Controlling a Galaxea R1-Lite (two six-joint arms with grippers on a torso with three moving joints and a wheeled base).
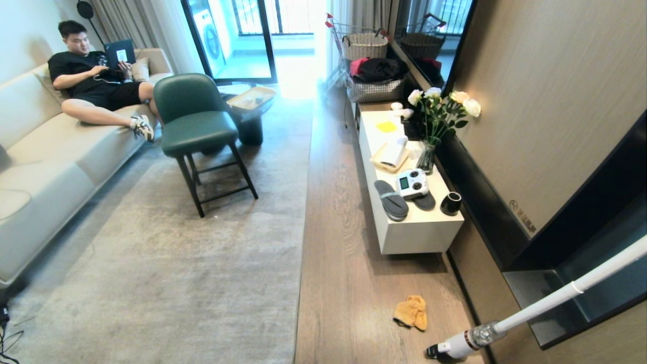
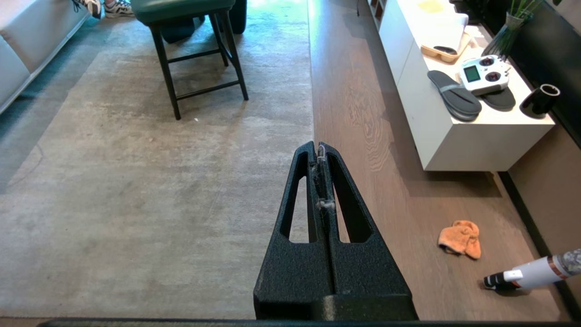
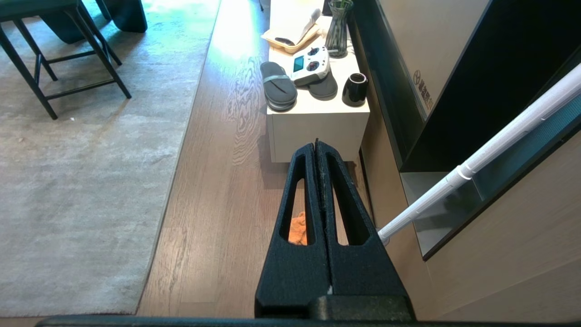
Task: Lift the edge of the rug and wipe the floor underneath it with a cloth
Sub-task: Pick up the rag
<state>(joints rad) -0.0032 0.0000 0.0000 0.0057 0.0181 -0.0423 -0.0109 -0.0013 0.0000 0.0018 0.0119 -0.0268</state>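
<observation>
Status: nothing of the task begun, by my reading. The pale grey-beige short-pile rug lies flat; its straight bound rug edge (image 1: 305, 212) sits flush on the brown oak-look plank floor (image 1: 349, 273), no corner turned up. The small fluffy orange-yellow cloth (image 1: 411, 312) lies crumpled on the bare planks, well clear of the rug, near the end of the low white cabinet (image 1: 422, 235) and just beside the head of a white stick vacuum (image 1: 462, 345) leaning against the wall.

Left gripper (image 2: 320, 147): black fingers pressed together, holding nothing; a wisp of lint clings between them. It hangs above the rug border.
Right gripper (image 3: 316, 146): fingers likewise pressed together, empty, above the planks with the cloth showing beneath it.

A person reclines on the cream sofa (image 1: 45, 151) across the room, clear of the work.

Remaining: take up the cloth, raise the rug edge, wipe underneath.
</observation>
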